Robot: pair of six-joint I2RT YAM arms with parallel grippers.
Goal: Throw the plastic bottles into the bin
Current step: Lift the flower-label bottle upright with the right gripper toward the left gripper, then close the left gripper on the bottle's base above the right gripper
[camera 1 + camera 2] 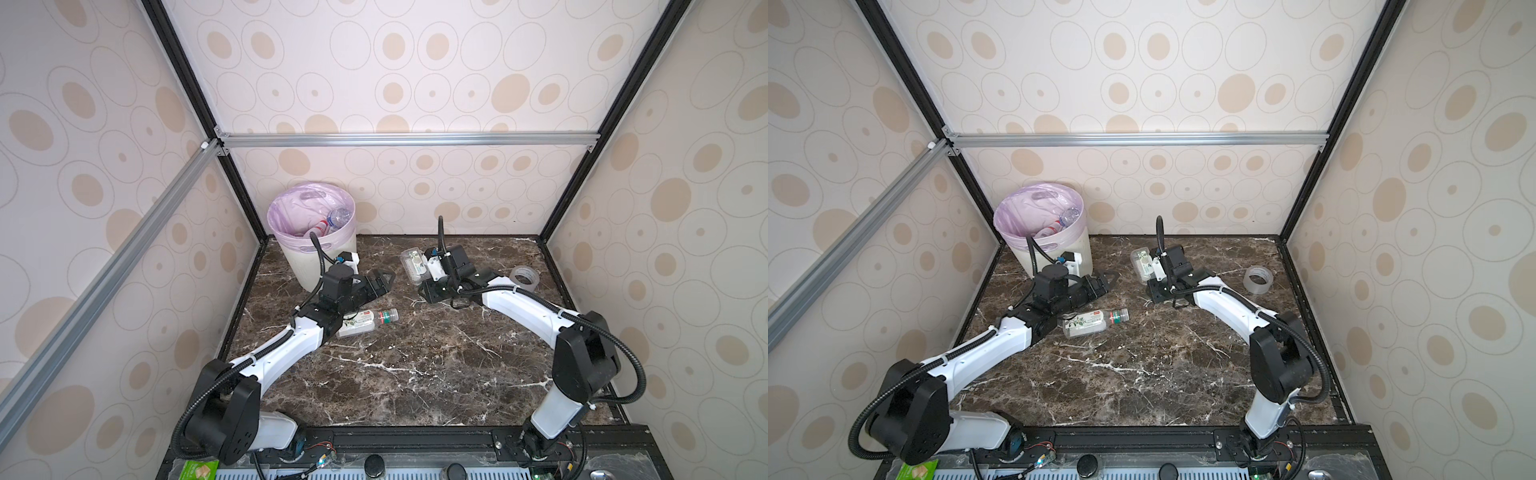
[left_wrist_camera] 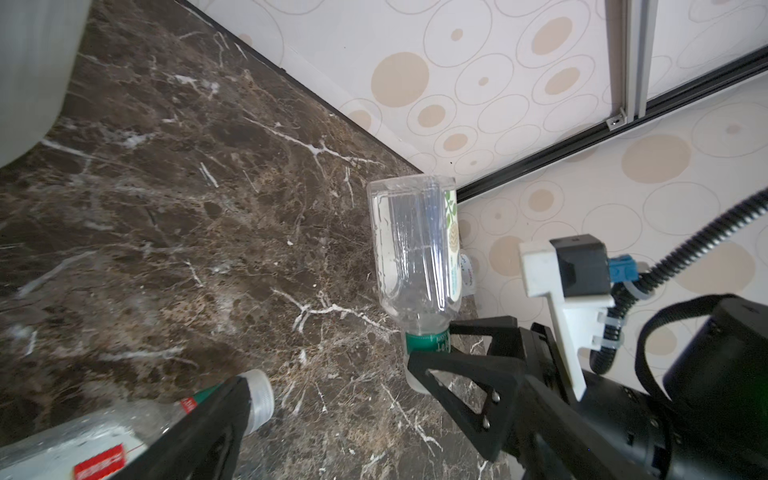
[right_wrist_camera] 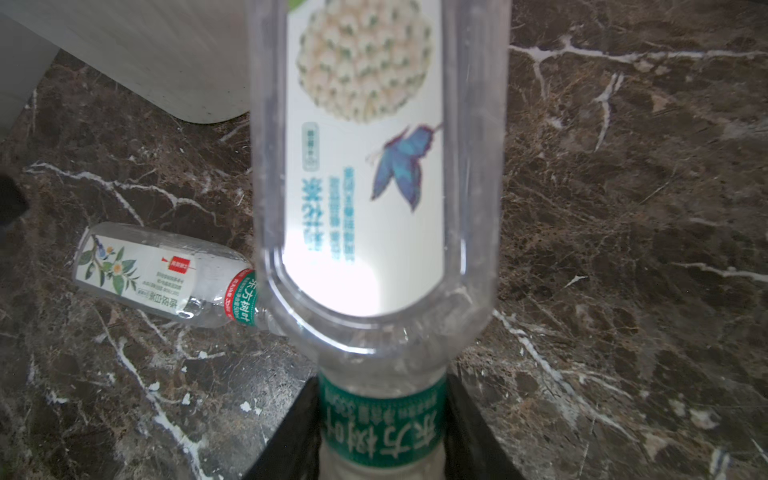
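The bin (image 1: 299, 266) (image 1: 1022, 259) stands in the far left corner, lined with a lilac bag, with plastic bottles (image 1: 338, 216) inside. My right gripper (image 1: 419, 282) (image 3: 382, 436) is shut on the green-banded neck of a clear bottle (image 1: 413, 266) (image 1: 1142, 264) (image 2: 415, 245) (image 3: 374, 166), whose body juts past the fingertips. My left gripper (image 1: 384, 278) (image 1: 1104, 282) is open and holds nothing, to the right of the bin. Another clear bottle (image 1: 365, 322) (image 1: 1088, 324) (image 3: 166, 274) lies on the table beside my left wrist. One left finger (image 2: 208, 428) partly covers that bottle in the left wrist view.
A clear tape roll (image 1: 524, 280) (image 1: 1258, 280) lies at the far right of the marble table (image 1: 415, 374). Patterned walls with metal frame bars enclose three sides. A green packet (image 1: 199, 469) sits on the front rail. The bin wall (image 3: 166, 54) (image 2: 29, 62) shows in both wrist views.
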